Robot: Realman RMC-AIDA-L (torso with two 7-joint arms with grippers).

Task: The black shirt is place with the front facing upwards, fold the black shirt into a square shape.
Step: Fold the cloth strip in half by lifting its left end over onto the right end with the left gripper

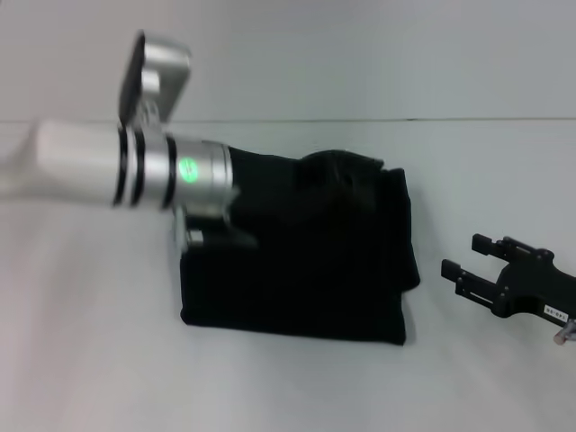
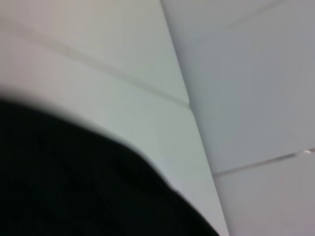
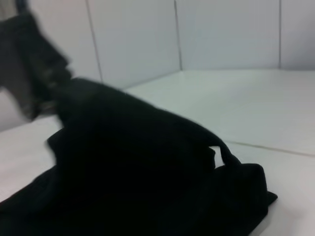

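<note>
Black cloth, the black shirt [image 1: 306, 270], lies mostly folded at the middle of the white bench [image 1: 90, 360], its far edge lifted in a hump. The left tool [image 1: 337, 175] pinches that hump. Right tool [image 1: 468, 261] rests spread just beside the shirt. Releasing early could let the fold collapse crookedly.
</note>
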